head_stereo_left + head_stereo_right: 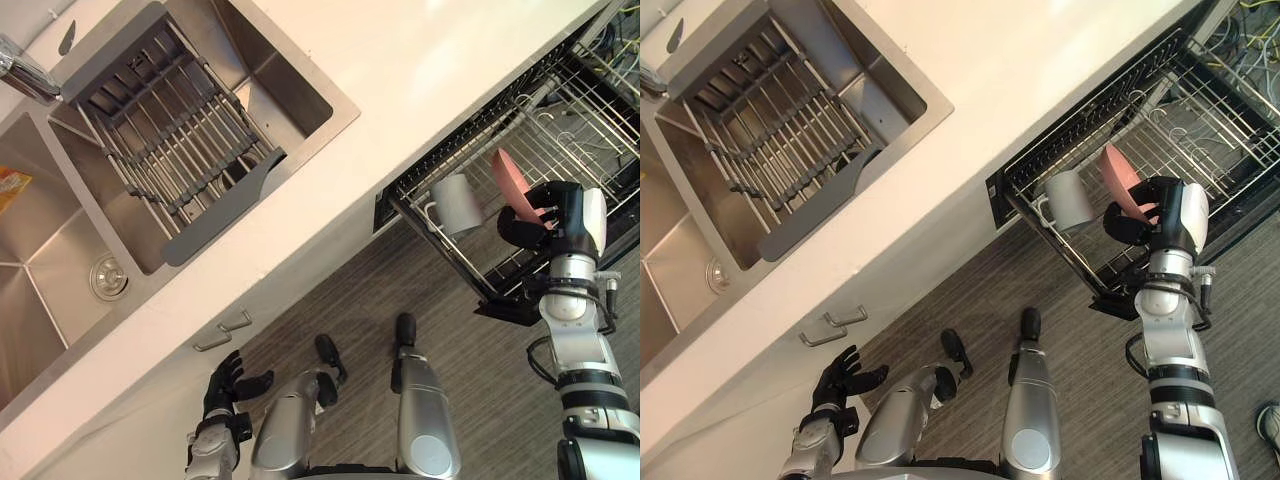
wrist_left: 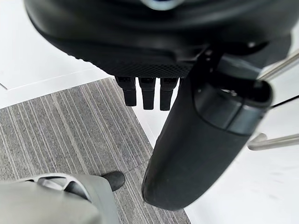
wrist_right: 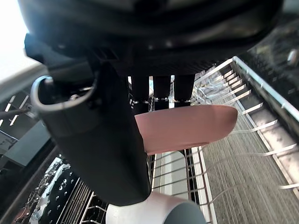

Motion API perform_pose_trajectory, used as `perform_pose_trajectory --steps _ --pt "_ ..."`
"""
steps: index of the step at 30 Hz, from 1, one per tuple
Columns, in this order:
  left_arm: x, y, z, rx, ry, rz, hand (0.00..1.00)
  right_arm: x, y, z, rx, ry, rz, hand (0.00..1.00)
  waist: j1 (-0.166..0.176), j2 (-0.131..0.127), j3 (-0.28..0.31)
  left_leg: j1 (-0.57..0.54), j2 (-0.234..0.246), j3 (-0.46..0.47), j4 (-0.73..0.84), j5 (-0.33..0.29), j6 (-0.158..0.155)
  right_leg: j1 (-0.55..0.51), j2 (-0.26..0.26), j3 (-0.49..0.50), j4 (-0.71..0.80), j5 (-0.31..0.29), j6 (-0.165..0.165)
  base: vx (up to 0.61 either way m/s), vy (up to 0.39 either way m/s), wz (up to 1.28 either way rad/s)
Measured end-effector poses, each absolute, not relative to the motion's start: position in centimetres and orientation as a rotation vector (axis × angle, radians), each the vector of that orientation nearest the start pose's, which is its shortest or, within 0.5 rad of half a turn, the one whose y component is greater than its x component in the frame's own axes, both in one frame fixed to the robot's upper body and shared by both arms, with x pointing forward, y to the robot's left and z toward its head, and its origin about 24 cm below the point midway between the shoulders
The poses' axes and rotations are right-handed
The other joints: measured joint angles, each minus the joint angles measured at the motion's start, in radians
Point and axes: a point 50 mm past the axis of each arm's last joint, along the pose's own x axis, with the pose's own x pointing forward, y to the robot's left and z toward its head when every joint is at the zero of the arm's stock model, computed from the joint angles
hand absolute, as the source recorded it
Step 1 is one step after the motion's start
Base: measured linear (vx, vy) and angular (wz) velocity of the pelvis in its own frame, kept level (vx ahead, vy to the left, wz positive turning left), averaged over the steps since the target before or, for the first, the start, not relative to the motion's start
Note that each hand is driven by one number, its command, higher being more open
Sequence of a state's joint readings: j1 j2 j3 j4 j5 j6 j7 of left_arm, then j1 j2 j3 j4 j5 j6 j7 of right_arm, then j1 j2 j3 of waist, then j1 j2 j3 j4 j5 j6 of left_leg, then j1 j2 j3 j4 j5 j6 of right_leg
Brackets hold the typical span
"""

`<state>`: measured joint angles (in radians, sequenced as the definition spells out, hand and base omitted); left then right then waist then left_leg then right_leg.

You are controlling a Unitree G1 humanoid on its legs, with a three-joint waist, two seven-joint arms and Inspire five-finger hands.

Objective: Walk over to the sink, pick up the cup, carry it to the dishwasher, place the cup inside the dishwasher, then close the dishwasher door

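One cup (image 1: 458, 203) in dishwasher rack (image 1: 590, 120) | right hand (image 1: 522, 232) near, fingers closed on pink plate

Pink plate (image 1: 512, 182): its near rim is hidden behind the right hand (image 1: 525, 232), which grips it. Cup (image 3: 154, 210), just beside that hand: only part shows in the right wrist view, the rest cut by the edge. Dishwasher rack (image 1: 590, 110) runs out of frame beyond the right hand. Sink (image 1: 60, 250), well apart from the left hand (image 1: 228, 382): cut at the edge, as is the faucet (image 1: 25, 75). Orange scrap (image 1: 10, 188) in the sink: too little showing to identify.
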<state>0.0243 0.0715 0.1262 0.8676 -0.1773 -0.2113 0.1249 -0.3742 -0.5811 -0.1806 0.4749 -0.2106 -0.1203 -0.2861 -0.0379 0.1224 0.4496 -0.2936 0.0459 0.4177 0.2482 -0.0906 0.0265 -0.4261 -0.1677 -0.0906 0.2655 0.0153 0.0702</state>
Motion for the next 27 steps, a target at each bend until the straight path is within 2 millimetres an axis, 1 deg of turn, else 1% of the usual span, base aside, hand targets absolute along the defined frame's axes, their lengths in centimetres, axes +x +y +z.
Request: perform_pose_trajectory --steps 2,3,8,9,13,18,21,24,25,27 --pt "16.8 20.6 -11.8 -0.086 0.654 0.364 0.90 30.9 -32.4 13.1 -0.701 -0.161 -0.531 0.30 0.002 0.001 0.001 -0.013 -0.005 -0.001 -0.001 0.004 0.005 -0.012 -0.003 0.003 -0.004 0.006 0.003 0.02 0.027 0.02" --pt "17.2 20.5 -11.6 -0.094 0.637 0.361 0.90 31.3 -32.7 14.0 -0.713 -0.173 -0.540 0.30 0.005 0.004 0.004 -0.024 -0.011 -0.002 -0.003 0.007 0.010 -0.023 -0.008 0.004 -0.005 0.009 0.005 0.00 0.000 0.00" --pt "18.4 20.2 -11.1 -0.112 0.602 0.354 0.90 32.2 -33.2 15.0 -0.721 -0.169 -0.557 0.30 0.023 0.004 0.015 -0.033 -0.015 -0.003 -0.003 0.008 0.011 -0.032 -0.009 0.010 -0.010 0.018 0.005 0.00 0.007 0.00" --pt "18.5 20.3 -11.0 -0.112 0.595 0.354 0.90 32.6 -33.1 15.4 -0.724 -0.172 -0.554 0.90 0.023 0.004 0.015 -0.043 -0.015 -0.003 -0.003 0.008 0.011 -0.043 -0.009 0.012 -0.012 0.023 0.004 0.00 0.000 0.00" --pt "18.8 20.2 -10.8 -0.114 0.585 0.356 0.90 33.3 -33.0 16.1 -0.713 -0.174 -0.564 0.90 0.026 0.004 0.017 -0.064 -0.015 0.000 0.002 0.010 0.014 -0.064 -0.007 0.020 -0.015 0.033 0.004 0.00 0.001 -0.03" --pt "19.8 20.3 -10.3 -0.141 0.558 0.383 0.90 33.7 -33.3 16.6 -0.674 -0.161 -0.589 0.90 0.048 0.003 0.018 -0.079 -0.010 0.004 0.015 0.009 0.014 -0.075 0.006 0.046 -0.039 0.058 0.002 0.00 0.000 -0.17" --pt "20.3 20.1 -10.0 -0.149 0.540 0.382 0.90 33.9 -33.1 16.9 -0.659 -0.167 -0.589 0.90 0.051 0.001 0.019 -0.092 -0.004 0.004 0.036 0.003 0.013 -0.085 0.013 0.060 -0.040 0.065 0.001 -0.01 -0.014 -0.16" --pt "20.3 20.0 -10.0 -0.152 0.542 0.382 0.90 33.9 -32.7 17.4 -0.643 -0.197 -0.583 0.90 0.051 -0.004 0.022 -0.097 0.006 -0.003 0.066 -0.016 0.009 -0.085 0.026 0.077 -0.044 0.074 0.000 -0.02 -0.017 -0.23" --pt "20.3 20.1 -10.0 -0.153 0.541 0.384 0.90 33.9 -32.3 17.8 -0.637 -0.225 -0.578 0.90 0.050 -0.012 0.027 -0.099 0.007 -0.015 0.076 -0.022 0.007 -0.084 0.032 0.086 -0.048 0.079 -0.001 -0.03 -0.016 -0.21" --pt "20.2 20.1 -10.0 -0.154 0.543 0.386 0.90 33.3 -31.7 18.1 -0.602 -0.278 -0.574 0.90 0.047 -0.017 0.030 -0.100 0.008 -0.037 0.084 -0.028 0.005 -0.078 0.038 0.089 -0.055 0.083 -0.002 -0.04 -0.024 -0.14"
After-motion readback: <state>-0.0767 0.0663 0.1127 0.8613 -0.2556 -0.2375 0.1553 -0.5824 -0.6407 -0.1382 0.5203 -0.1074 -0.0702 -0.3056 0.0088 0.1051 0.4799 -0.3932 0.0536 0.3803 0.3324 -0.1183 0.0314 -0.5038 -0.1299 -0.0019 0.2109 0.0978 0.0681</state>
